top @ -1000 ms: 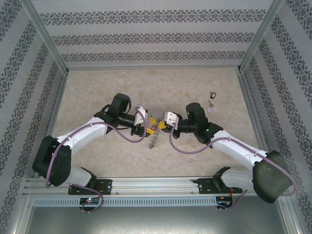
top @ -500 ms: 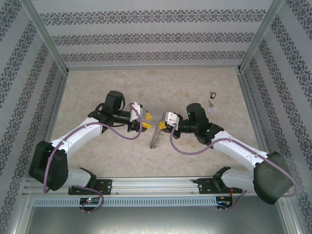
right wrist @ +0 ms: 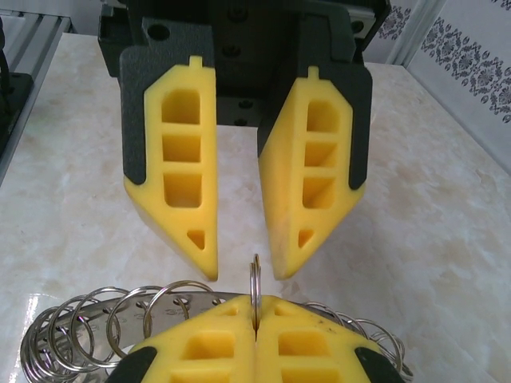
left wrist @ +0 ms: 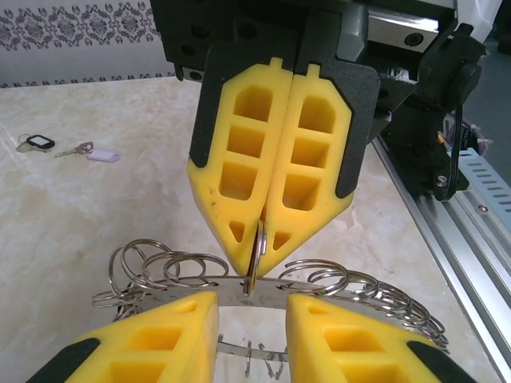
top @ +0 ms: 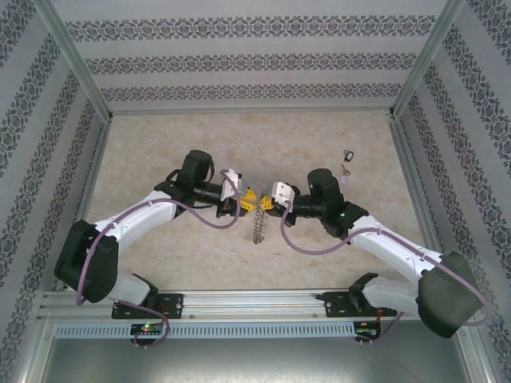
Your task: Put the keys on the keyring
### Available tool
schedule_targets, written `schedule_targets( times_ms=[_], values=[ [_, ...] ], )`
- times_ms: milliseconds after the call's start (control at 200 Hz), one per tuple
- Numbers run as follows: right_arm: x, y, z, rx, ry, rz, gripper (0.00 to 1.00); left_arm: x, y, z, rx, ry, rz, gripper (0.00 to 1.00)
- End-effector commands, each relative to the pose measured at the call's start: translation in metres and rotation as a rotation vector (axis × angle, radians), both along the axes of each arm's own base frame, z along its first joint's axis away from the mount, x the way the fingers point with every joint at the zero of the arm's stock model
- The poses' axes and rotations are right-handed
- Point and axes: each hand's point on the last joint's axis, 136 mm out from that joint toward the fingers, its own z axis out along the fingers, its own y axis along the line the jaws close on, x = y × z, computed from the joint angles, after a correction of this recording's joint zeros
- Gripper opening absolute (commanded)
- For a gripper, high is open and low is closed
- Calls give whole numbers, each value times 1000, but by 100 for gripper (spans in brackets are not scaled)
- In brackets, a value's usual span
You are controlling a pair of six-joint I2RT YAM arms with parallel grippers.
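**A:** What's different from a moment ago?

**B:** The left claw [top: 245, 202] had pulled back a little to the left. Now it is back nearly tip to tip with the right claw [top: 265, 205]. Its fingers have also drawn in, leaving a narrow gap with nothing held.

**A:** And the right one?

**B:** It hasn't moved. It is pinched tight on one thin loop [right wrist: 255, 275] of the keyring [top: 256, 227], which sits just under the meeting point at the centre of the top view. Whether its low end rests on the desk [top: 160, 144], I can't tell.

**A:** Where does the left claw stand against it?

**B:** In the right wrist view its fingers straddle that upright loop, one on either side, with a gap showing on each.

**A:** So what does that mean for the task?

**B:** It looks like the left claw is lining up a second grip on the ring, to steady it or pry it open. No key is being threaded yet. The keys [top: 346, 156] lie well apart, at the upper right of the desk.
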Motion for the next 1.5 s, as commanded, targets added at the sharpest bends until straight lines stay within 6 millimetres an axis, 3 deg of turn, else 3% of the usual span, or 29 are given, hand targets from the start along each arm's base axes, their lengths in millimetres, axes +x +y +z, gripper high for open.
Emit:
schedule_targets(
  times_ms=[0,225,530,595,709,769,809,964,1179,1494],
  values=[
    [-7,6,17,54,-37,35,0,-3,-7,12,-25,-32,-40,25],
    [-6,7,15,48,-39,30,0,-4,-11,23,-54,-42,-62,19],
    [-2,6,19,60,-55,11,0,-3,-18,17,-37,-25,-80,10],
    [-2,6,19,60,-55,9,0,-4,-17,14,-28,-25,-87,0],
    [-1,4,16,43,-54,-1,0,-7,-13,10,-6,-63,-86,0],
    [2,-1,9,6,-65,-31,17,-5,-10,8,16,-95,-63,0],
    [4,-6,4,-29,-75,-49,23,-3,-8,6,32,-111,-46,0],
    [0,-19,-9,-92,-66,-52,33,-4,-3,5,73,-142,-39,0],
    [-3,-12,-13,-74,-21,-30,41,-6,-3,2,70,-142,-49,0],
    [7,-2,-12,-77,-18,-37,32,-11,-4,2,69,-132,-78,0]
  ],
)
